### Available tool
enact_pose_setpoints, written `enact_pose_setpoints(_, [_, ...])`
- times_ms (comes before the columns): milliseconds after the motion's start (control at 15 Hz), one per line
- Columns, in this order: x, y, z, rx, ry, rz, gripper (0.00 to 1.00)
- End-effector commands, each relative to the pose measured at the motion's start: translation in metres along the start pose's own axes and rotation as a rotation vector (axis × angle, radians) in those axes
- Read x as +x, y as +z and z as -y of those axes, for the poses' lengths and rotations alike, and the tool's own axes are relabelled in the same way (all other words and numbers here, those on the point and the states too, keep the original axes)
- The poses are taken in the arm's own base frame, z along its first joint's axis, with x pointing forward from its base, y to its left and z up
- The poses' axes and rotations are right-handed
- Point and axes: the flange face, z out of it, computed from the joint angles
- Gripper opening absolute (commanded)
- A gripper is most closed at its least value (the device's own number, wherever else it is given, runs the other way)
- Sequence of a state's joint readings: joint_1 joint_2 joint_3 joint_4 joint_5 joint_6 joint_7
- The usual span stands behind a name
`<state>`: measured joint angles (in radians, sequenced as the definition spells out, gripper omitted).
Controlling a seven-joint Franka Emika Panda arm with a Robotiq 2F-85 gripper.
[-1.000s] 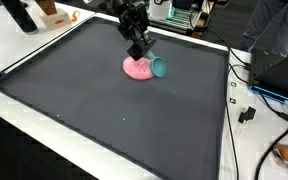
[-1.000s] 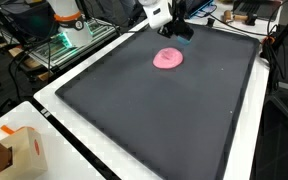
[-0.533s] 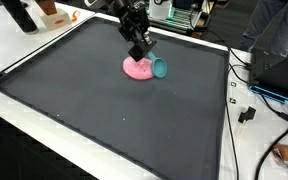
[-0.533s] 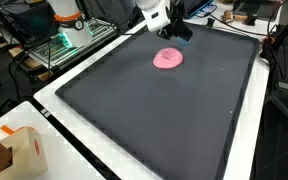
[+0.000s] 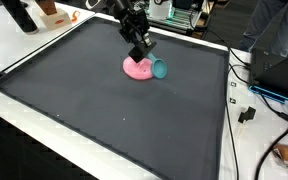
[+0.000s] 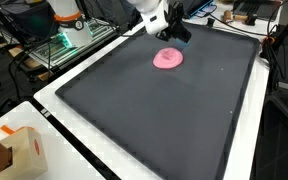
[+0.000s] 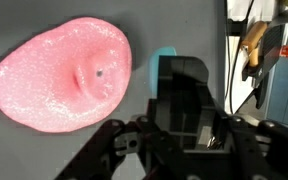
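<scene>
**tomk:** Where's the gripper (image 5: 140,50) compared to the stuff on the mat? I can't work it out.

**rill_92:** It hangs just over the far part of the black mat (image 5: 104,120), above the spot where the pink blob (image 5: 136,69) sits, with the teal cup (image 5: 160,68) in its fingers. In the wrist view the blob (image 7: 69,75) fills the left side. The cup (image 7: 164,62) is only a sliver peeking out from behind the gripper (image 7: 189,85). So the cup is held in the fingers and the blob is off to one side.

**tomk:** Are the two touching?

**rill_92:** No, they're apart, the cup is held up in the air and the blob is on the mat. The cup looks tipped on its side, mouth pointing away from the blob. The blob is a rough oval with a little dimple in the middle, and in the wrist view its long way runs lower left to upper right.

**tomk:** Is the gripper spread or pinched?

**rill_92:** Honestly can't tell. In the wrist view it's one dark block, and in both exterior views it (image 6: 174,32) is too small to show any gap. It looks like it's carrying the cup, and only the blob rests on the mat (image 6: 154,120).

**tomk:** How many of each?

**rill_92:** One blob (image 6: 168,58), one cup, one arm. There's also a cardboard box (image 6: 19,150) off the mat on the white table, well away from all that.
</scene>
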<state>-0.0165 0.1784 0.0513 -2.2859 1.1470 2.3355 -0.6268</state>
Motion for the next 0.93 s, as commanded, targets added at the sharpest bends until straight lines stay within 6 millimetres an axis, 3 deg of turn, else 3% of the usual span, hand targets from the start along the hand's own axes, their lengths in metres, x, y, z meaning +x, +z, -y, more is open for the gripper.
enact_pose_setpoints(0, [-0.005,-0.001,-0.003,-0.008,0.036,-0.008,0.26])
enact_pose_setpoints(533, [-0.005,-0.013,0.013,-0.053,0.077,-0.022,0.26])
enact_pose_setpoints(867, [-0.005,-0.027,0.042,-0.164,0.077,-0.029,0.26])
